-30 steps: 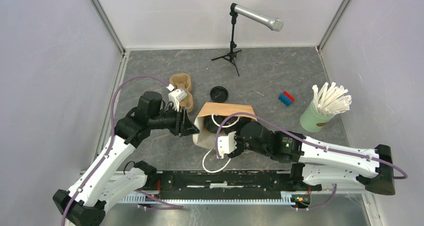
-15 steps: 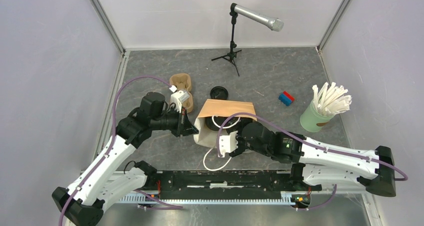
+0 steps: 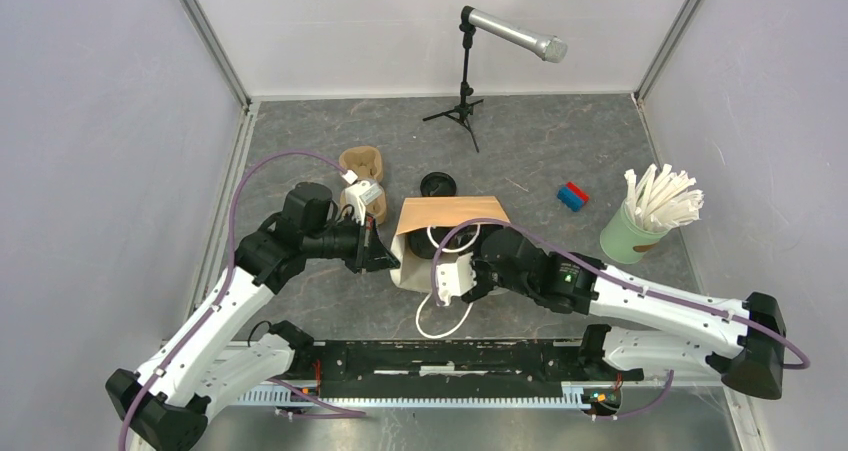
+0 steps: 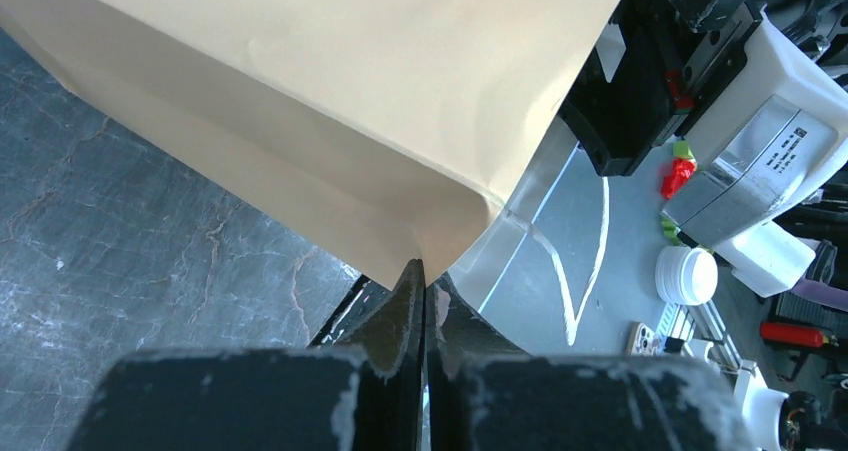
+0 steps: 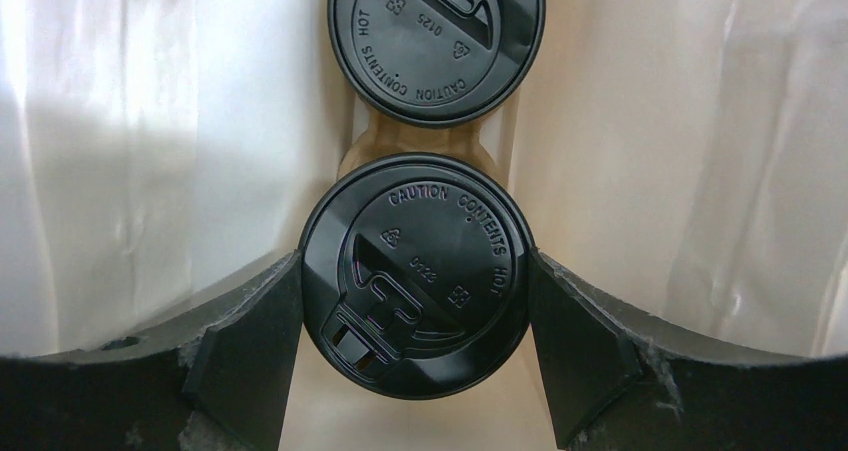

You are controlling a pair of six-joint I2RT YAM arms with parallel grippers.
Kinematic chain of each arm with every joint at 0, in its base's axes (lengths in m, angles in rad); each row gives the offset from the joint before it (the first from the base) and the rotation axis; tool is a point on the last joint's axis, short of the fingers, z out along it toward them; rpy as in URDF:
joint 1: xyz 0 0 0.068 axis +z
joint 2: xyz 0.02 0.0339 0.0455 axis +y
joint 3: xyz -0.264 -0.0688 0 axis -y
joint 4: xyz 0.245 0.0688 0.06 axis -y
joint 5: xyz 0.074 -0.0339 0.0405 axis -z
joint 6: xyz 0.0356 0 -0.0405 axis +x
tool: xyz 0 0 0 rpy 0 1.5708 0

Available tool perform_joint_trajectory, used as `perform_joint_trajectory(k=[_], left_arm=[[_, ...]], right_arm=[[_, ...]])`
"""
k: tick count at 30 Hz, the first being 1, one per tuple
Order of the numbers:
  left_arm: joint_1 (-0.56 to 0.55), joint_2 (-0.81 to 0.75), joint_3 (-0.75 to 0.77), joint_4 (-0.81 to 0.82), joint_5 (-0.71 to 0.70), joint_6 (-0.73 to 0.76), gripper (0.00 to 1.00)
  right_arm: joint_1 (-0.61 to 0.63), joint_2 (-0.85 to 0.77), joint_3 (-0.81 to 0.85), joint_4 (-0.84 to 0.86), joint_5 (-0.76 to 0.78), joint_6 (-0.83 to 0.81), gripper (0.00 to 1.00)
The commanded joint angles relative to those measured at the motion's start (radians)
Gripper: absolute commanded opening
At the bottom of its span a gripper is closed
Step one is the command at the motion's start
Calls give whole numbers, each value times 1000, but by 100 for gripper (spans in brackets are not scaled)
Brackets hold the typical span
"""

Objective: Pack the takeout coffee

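Brown paper bag (image 3: 452,212), white-lined, stands on the grey tabletop (image 3: 560,141); one corner of its edge sits between the left fingers (image 4: 398,306), and its walls enclose the right fingers (image 5: 250,351). Brown moulded carrier (image 3: 356,160): just beyond the left fingers. Blue-and-red block (image 3: 573,196), green cup (image 3: 626,237) of white straws, microphone (image 3: 515,34) on stand: well apart from the right fingers.

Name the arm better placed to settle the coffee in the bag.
Right: the right gripper is inside the paper bag, clamped on the nearer lidded cup. The left gripper is pinching the bag's rim.
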Motion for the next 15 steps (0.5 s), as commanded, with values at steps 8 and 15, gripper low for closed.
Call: perform_joint_trajectory(k=[8,15], left_arm=[[0,9,17,38,58,5,2],[0,9,21,35,61,14,2]], right_arm=[[-45,68,108,10,-146,-112,62],[-96,63,83,24,-173,-136,62]])
